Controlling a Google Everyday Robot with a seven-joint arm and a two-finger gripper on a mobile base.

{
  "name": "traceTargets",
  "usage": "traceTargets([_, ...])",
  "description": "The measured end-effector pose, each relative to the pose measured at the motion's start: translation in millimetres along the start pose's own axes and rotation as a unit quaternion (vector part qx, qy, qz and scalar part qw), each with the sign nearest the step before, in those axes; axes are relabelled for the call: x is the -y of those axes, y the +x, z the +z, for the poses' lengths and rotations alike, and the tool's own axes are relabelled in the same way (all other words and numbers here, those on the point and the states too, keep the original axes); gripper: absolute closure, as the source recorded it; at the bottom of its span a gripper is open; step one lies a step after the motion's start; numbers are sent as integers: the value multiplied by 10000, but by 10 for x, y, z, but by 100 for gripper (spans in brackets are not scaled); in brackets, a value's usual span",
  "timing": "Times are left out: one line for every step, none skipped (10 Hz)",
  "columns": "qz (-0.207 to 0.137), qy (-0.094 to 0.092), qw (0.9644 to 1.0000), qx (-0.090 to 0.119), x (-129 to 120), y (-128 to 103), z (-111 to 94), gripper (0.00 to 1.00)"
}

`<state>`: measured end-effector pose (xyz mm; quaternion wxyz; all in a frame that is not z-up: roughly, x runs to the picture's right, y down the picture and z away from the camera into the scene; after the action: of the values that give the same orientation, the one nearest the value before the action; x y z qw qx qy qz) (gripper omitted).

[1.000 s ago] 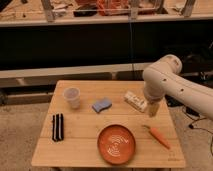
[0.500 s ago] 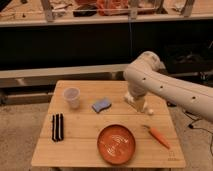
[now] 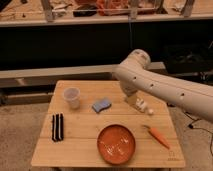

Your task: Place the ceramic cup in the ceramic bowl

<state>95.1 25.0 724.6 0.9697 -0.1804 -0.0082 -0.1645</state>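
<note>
The ceramic cup (image 3: 72,97) is small and pale, and stands upright at the back left of the wooden table (image 3: 85,150). The ceramic bowl (image 3: 116,143) is wide, shallow and orange-red, and sits at the front middle of the table with nothing in it. My white arm reaches in from the right and bends down at the back of the table. My gripper (image 3: 131,96) hangs over the back middle-right, right of the cup and behind the bowl, beside a white bottle. It holds nothing that I can see.
A blue sponge (image 3: 101,105) lies between cup and gripper. A white bottle (image 3: 142,105) lies on its side just right of the gripper. A carrot (image 3: 158,136) lies right of the bowl. A black comb-like object (image 3: 58,127) lies at the left front. A dark shelf unit stands behind the table.
My arm has swung left, from over the table's right edge to over its back middle. The cup, bowl and other objects have not moved.
</note>
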Motion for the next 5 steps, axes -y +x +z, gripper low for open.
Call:
traceTargets([-50,46,10000,40,60,-87,5,20])
traceTargets([-72,78,9999,70,94,-123,20,20])
traceTargets([-105,135,9998,117,143,-148,35,20])
traceTargets([-155,180,9996,156,193,-201,52,20])
traceTargets([-207,218,9994,184,243,-272,59,20])
